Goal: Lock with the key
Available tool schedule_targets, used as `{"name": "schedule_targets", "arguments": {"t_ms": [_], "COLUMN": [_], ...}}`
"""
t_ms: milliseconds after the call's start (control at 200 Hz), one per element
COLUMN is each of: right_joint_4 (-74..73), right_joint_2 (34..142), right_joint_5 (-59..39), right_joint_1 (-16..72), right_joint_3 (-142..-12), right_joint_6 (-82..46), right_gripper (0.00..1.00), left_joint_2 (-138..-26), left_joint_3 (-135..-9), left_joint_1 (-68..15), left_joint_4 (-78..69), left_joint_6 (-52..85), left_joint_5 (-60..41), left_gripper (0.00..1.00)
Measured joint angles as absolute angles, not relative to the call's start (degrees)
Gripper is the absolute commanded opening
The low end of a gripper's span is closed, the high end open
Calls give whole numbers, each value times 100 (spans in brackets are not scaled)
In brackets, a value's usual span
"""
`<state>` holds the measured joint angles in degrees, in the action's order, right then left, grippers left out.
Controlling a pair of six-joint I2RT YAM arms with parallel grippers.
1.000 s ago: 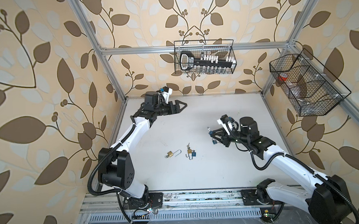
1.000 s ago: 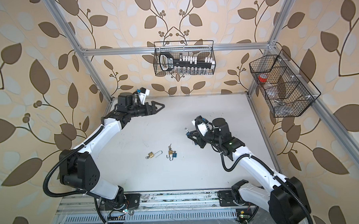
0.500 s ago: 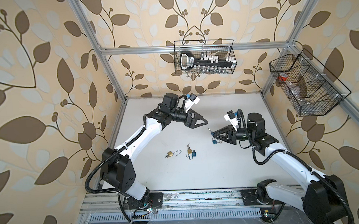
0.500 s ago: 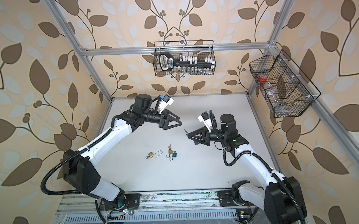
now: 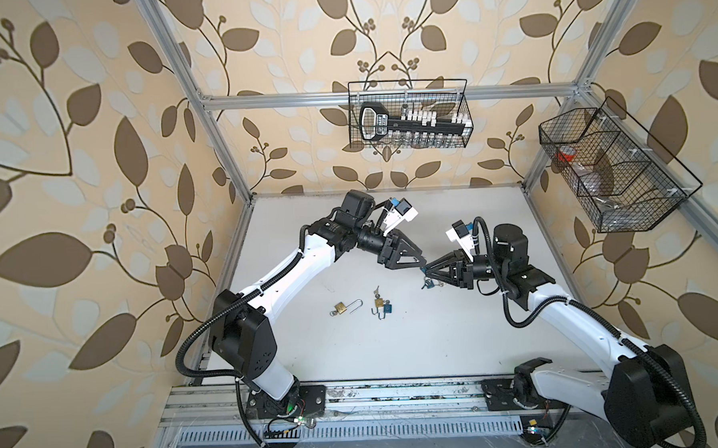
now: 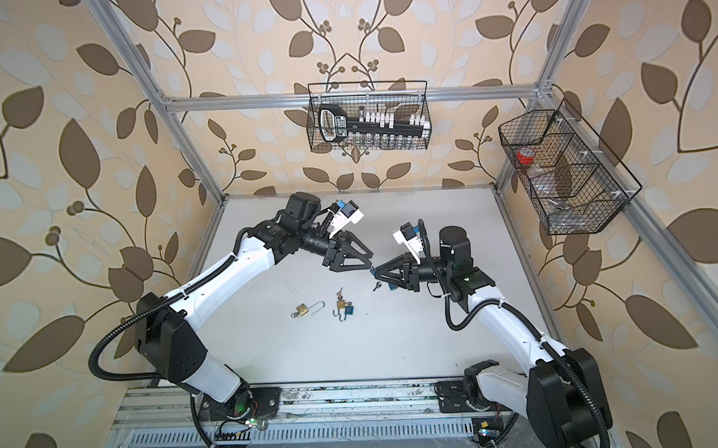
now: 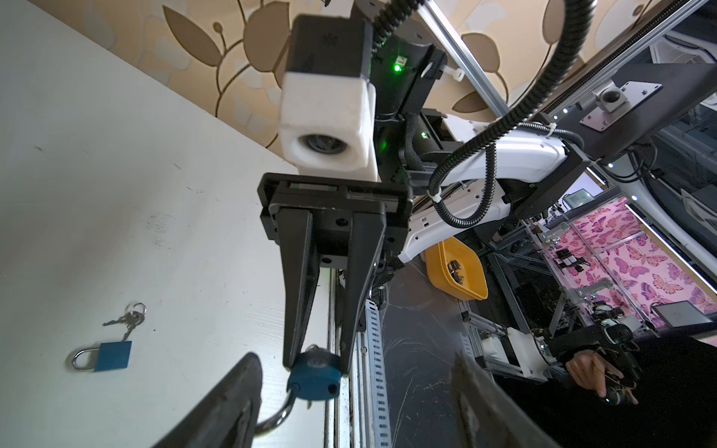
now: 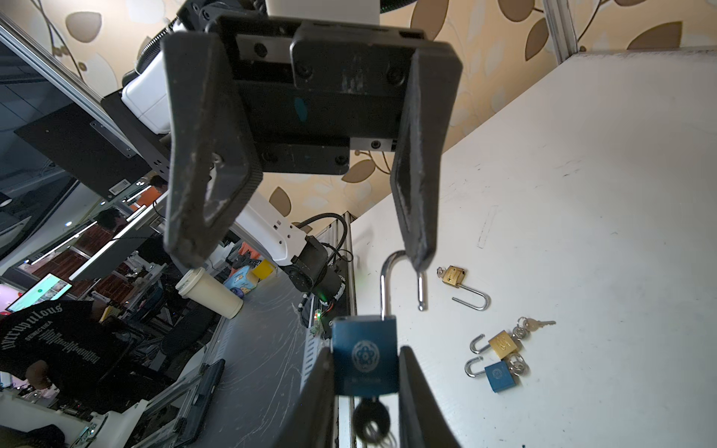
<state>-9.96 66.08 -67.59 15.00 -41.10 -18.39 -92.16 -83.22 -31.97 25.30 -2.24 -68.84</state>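
A blue padlock (image 8: pixel 364 357) hangs above the table's middle with its shackle (image 8: pixel 388 279) swung open. My right gripper (image 8: pixel 366 372) is shut on its body. The key (image 8: pixel 370 419) sticks out of the lock's underside with a ring on it. My left gripper (image 8: pixel 302 258) faces it, open, fingers either side of the shackle, and one fingertip (image 8: pixel 421 256) touches the shackle's bend. In the left wrist view the padlock (image 7: pixel 314 382) sits between the right gripper's fingers. In both top views the left gripper (image 5: pixel 417 260) and right gripper (image 5: pixel 428 272) meet tip to tip.
On the table lie a brass padlock (image 5: pixel 341 307) with a long open shackle, and a brass padlock (image 5: pixel 379 303) beside a blue padlock (image 5: pixel 388 309), with keys. A wire basket (image 5: pixel 409 121) hangs on the back wall, another wire basket (image 5: pixel 613 172) on the right.
My left arm has swung from the back left corner to the middle, up to the right gripper, its jaws narrowing a little. The right gripper turned to point left, still holding the padlock.
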Motion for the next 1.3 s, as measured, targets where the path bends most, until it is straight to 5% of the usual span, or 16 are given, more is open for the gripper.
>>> {"name": "schedule_targets", "arguments": {"t_ms": [450, 1300], "right_joint_4": [-1000, -764], "right_joint_2": [6565, 6270], "right_joint_5": [-6665, -6449], "right_joint_1": [1494, 1413], "right_joint_3": [-4139, -4143], "right_joint_6": [-1754, -1398], "right_gripper": [0, 0], "left_joint_2": [-9306, -9306], "left_joint_3": [-8383, -8388], "left_joint_1": [-3197, -3197], "left_joint_4": [2808, 2893], "left_joint_6": [-436, -454], "left_joint_5": [-6897, -6689], "left_gripper": [46, 34]}}
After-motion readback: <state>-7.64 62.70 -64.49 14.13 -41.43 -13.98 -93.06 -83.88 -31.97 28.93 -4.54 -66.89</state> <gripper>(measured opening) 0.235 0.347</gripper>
